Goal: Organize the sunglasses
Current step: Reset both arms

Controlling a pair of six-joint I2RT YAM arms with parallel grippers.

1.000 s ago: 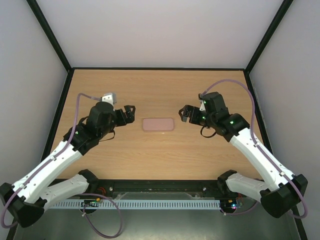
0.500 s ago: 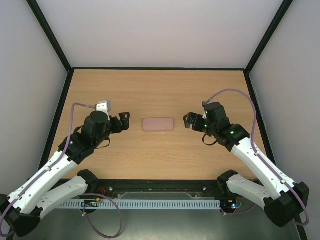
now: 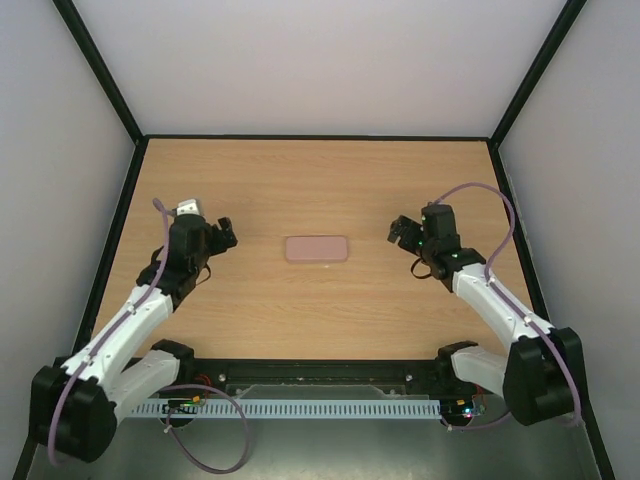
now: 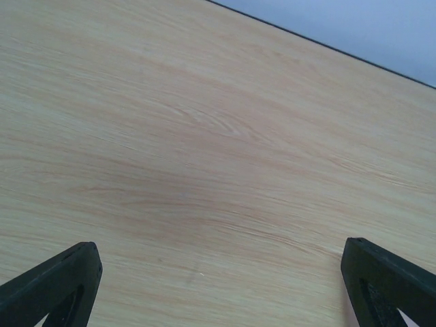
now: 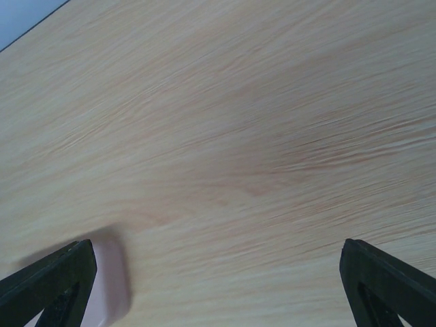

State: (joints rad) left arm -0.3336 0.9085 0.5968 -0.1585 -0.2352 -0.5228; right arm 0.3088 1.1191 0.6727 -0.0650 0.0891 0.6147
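Both tools stand wide and empty: the left gripper [image 3: 222,235] and the right gripper [image 3: 397,230] sit either side of the shut pink case [image 3: 316,248] on the table [image 3: 320,180], well apart from it. The sunglasses are nowhere in sight, probably inside the case. A low arm swing could knock the case askew.

Left pincer [image 3: 222,234], right pincer [image 3: 400,229] — agape

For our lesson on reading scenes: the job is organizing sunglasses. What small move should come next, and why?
Probably draw both arms back toward their bases. The pink case lies shut at mid-table, no sunglasses show, and the left claw and right claw stand open, empty, apart from it; nothing seems left to grasp.
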